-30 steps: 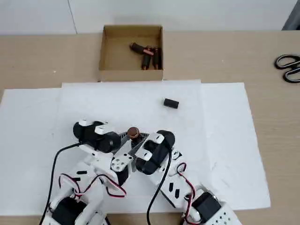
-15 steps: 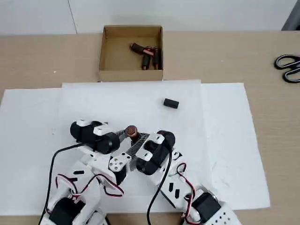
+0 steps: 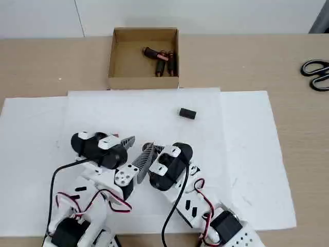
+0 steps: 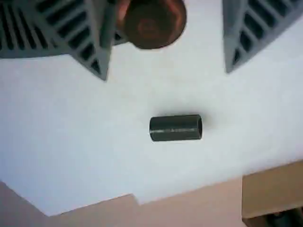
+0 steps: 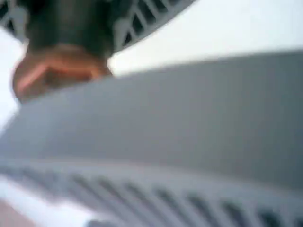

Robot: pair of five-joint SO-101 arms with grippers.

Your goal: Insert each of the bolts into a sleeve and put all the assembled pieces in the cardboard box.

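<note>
Status: partly done, one cycle in hand.

- Cardboard box (image 3: 128, 57) at the far side of the bench (image 3: 51, 62). Several bolt-and-sleeve pieces (image 3: 162, 60) lie in its right half, bunched together; it looks like three, but the exact count is uncertain.
- One loose sleeve (image 4: 175, 127) lies on its side on the white paper sheet (image 3: 247, 154), between the arms and the box, apart from both.
- Bolt (image 4: 150, 21): copper hex head up off the paper, at the spot where the two arms meet, well short of the loose sleeve.
- Right gripper (image 3: 152, 151): jaws closed on the bolt, as far as can be judged. Its wrist view has the copper head right against a dark cylinder; this may be a sleeve already on the shank, cannot confirm.
- Left gripper (image 4: 165, 71): jaws spread wide, holding nothing. The bolt head sits in the gap, nearer one jaw.
- Scissors (image 3: 316, 74) at the right edge of the bench, not involved.

Left to do, by my reading: box the held piece and deal with the loose sleeve. A spare bolt just shows on the sheet by the left gripper.
</note>
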